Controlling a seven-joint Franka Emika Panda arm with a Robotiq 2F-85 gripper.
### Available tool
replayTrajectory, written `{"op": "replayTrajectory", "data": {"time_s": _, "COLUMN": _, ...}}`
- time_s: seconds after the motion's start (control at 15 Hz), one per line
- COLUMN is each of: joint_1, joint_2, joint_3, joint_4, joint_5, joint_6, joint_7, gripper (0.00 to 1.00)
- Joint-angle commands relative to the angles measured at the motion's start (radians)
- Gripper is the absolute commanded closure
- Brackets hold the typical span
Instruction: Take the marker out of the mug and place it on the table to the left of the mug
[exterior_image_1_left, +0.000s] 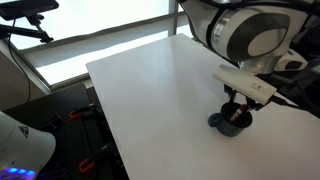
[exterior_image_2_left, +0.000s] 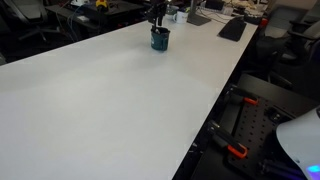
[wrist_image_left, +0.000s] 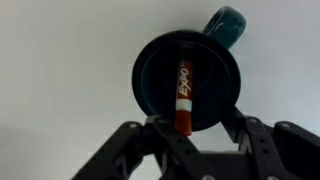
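White table (wrist_image_left: 60, 60) underneath. Marker (wrist_image_left: 184, 90) stands in the mug (wrist_image_left: 150, 70), straight below my claw (wrist_image_left: 190, 132). Its long axis crosses the gap between my spread fingers; nothing pinched.

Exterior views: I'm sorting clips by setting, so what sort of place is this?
Probably an office or lab workroom. A long plain white tabletop dominates the view, dark desks and chairs crowd behind it, and a flat black keyboard-like object lies near its far end.
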Motion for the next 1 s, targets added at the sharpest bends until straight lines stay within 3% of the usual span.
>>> {"op": "replayTrajectory", "data": {"time_s": 0.0, "joint_1": 0.002, "joint_2": -0.044, "joint_3": 0.000, "joint_4": -0.052, "joint_5": -0.013, "joint_6": 0.002, "joint_7": 0.007, "gripper": 0.14}}
{"op": "replayTrajectory", "data": {"time_s": 0.13, "joint_1": -0.003, "joint_2": -0.039, "joint_3": 0.005, "joint_4": -0.056, "joint_5": -0.005, "joint_6": 0.015, "joint_7": 0.005, "gripper": 0.01}}
{"op": "replayTrajectory", "data": {"time_s": 0.33, "joint_1": -0.007, "joint_2": -0.029, "joint_3": 0.006, "joint_4": -0.054, "joint_5": 0.001, "joint_6": 0.014, "joint_7": 0.008, "gripper": 0.03}}
{"op": "replayTrajectory", "data": {"time_s": 0.47, "joint_1": -0.009, "joint_2": -0.025, "joint_3": 0.007, "joint_4": -0.053, "joint_5": 0.005, "joint_6": 0.010, "joint_7": 0.011, "gripper": 0.16}}
{"op": "replayTrajectory", "data": {"time_s": 0.53, "joint_1": -0.011, "joint_2": -0.022, "joint_3": 0.007, "joint_4": -0.051, "joint_5": 0.009, "joint_6": 0.006, "joint_7": 0.013, "gripper": 0.30}}
{"op": "replayTrajectory", "data": {"time_s": 0.67, "joint_1": -0.013, "joint_2": -0.018, "joint_3": 0.007, "joint_4": -0.047, "joint_5": 0.014, "joint_6": 0.002, "joint_7": 0.017, "gripper": 0.42}}
{"op": "replayTrajectory", "data": {"time_s": 0.8, "joint_1": -0.019, "joint_2": -0.016, "joint_3": 0.011, "joint_4": -0.037, "joint_5": 0.028, "joint_6": -0.011, "joint_7": 0.017, "gripper": 0.46}}
{"op": "replayTrajectory", "data": {"time_s": 0.93, "joint_1": -0.027, "joint_2": -0.016, "joint_3": 0.017, "joint_4": -0.028, "joint_5": 0.048, "joint_6": -0.025, "joint_7": 0.017, "gripper": 0.44}}
